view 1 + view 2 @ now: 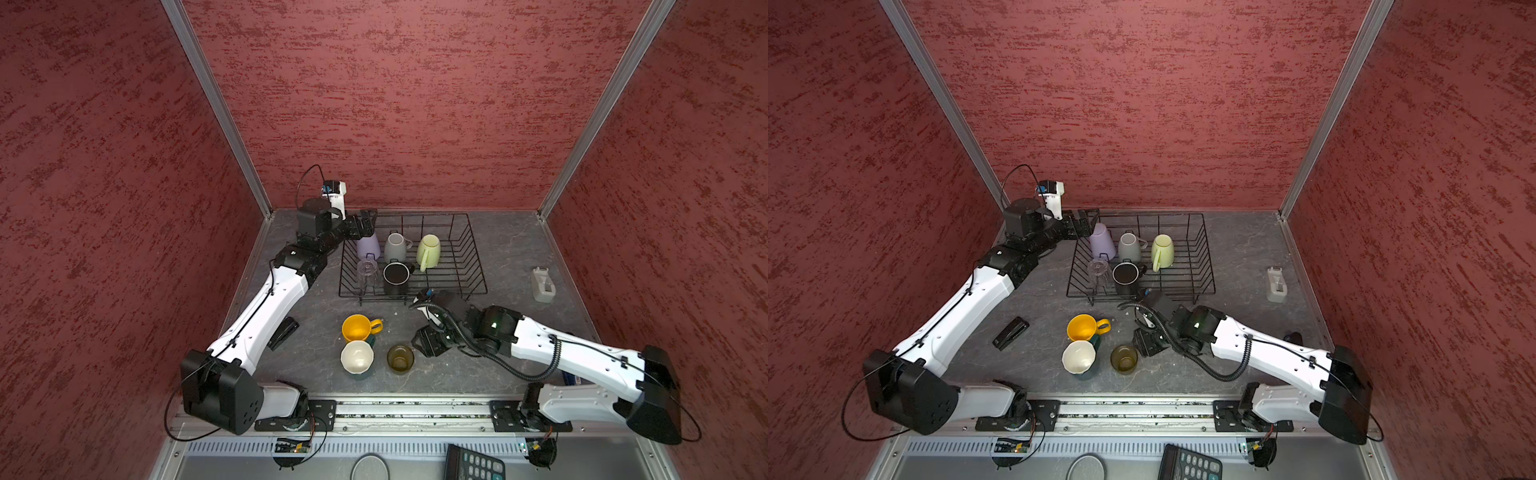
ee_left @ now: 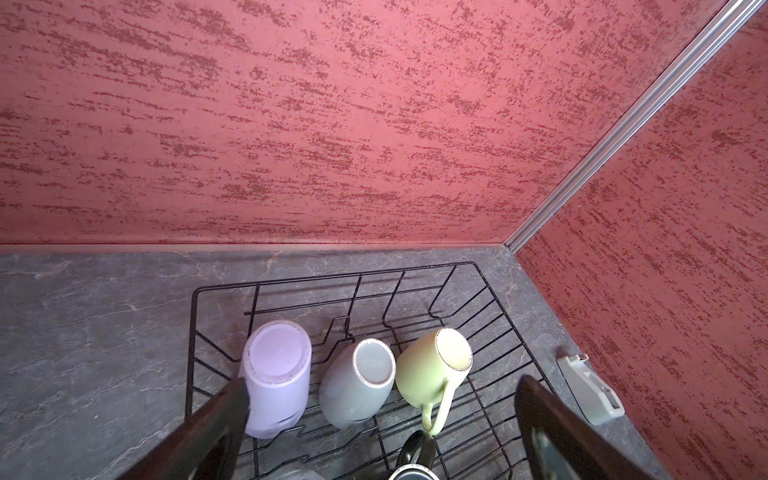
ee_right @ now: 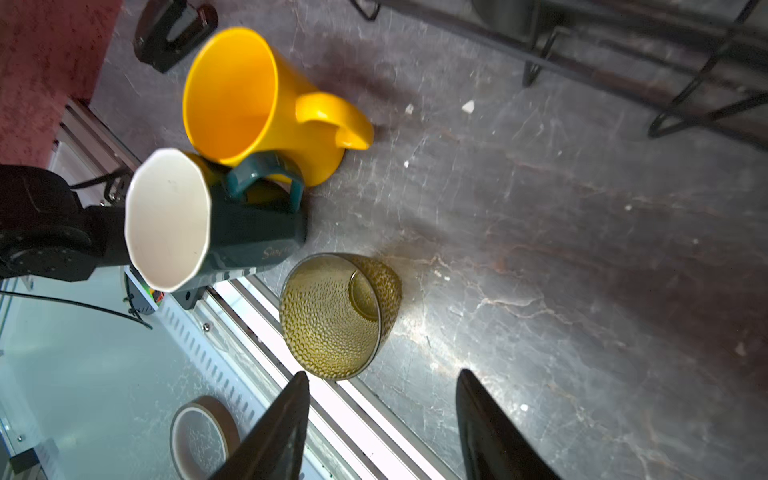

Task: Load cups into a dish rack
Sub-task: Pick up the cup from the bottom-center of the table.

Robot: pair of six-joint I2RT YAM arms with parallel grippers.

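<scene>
The black wire dish rack [image 1: 457,257] stands at the back of the table. It holds a lilac tumbler [image 1: 368,246], a grey mug [image 1: 395,247], a pale green mug [image 1: 429,249], a clear glass [image 1: 367,269] and a black mug [image 1: 396,276]. In front of it on the table stand a yellow mug [image 1: 357,327], a dark teal mug [image 1: 357,357] and an olive glass [image 1: 400,357]. My left gripper [image 1: 365,222] hangs open over the rack's far left corner, one finger beside the tumbler [image 2: 276,374]. My right gripper [image 3: 382,373] is open, just short of the olive glass [image 3: 338,316], with nothing between its fingers.
A grey tape dispenser [image 1: 543,284] sits to the right of the rack. A black stapler [image 1: 284,332] lies by the left arm. A calculator [image 1: 473,463] and a tape roll [image 1: 370,467] lie below the front rail. Red walls close in three sides.
</scene>
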